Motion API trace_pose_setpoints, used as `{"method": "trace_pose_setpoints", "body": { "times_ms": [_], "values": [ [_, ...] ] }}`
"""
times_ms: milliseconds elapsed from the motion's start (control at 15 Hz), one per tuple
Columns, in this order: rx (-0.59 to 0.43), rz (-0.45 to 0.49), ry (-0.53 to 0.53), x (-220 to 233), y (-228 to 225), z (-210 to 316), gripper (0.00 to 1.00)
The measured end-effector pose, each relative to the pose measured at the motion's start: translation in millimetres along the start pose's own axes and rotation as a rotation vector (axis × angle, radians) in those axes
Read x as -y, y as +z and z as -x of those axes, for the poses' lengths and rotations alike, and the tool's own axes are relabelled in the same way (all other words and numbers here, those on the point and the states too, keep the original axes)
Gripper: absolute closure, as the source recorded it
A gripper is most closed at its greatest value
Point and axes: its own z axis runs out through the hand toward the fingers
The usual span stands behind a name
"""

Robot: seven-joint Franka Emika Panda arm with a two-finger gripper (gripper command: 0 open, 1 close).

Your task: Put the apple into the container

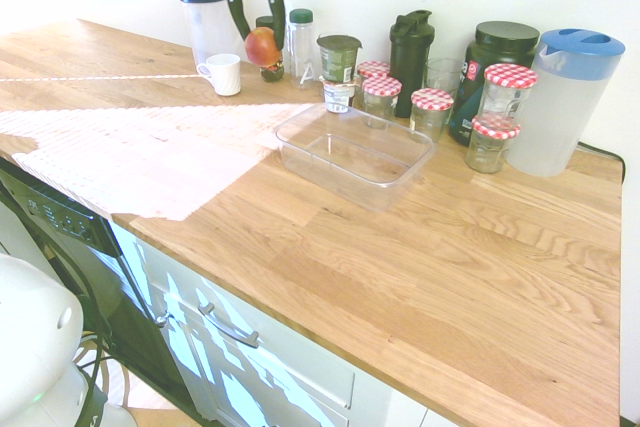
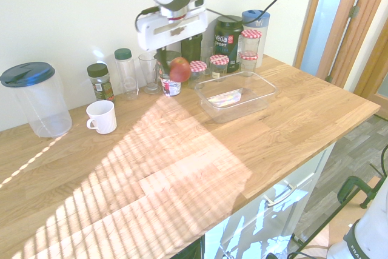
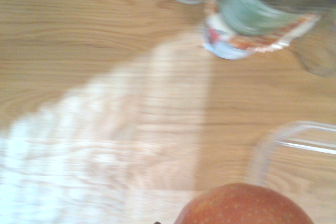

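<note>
Gripper [image 2: 176, 65] holds the apple [image 2: 179, 69] aloft, apparently clamped on it, its fingers on either side. Carry step: the container [image 2: 236, 95] sits empty lower right of the apple; next, travel over it and lower.

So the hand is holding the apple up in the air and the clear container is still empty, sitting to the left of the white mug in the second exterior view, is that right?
Not quite. In the second exterior view the container sits to the right of the mug, not the left. The rest holds: the hand holds the apple above the counter, and the container is empty.
</note>
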Motion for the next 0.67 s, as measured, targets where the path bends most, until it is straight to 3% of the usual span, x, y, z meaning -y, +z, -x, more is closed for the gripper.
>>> {"method": "trace_pose_setpoints", "body": {
  "times_ms": [267, 667],
  "values": [
    [0.05, 0.029, 0.111, -101, 34, -54, 1.0],
    [0.061, 0.02, 0.159, -140, 113, -64, 1.0]
  ]
}}
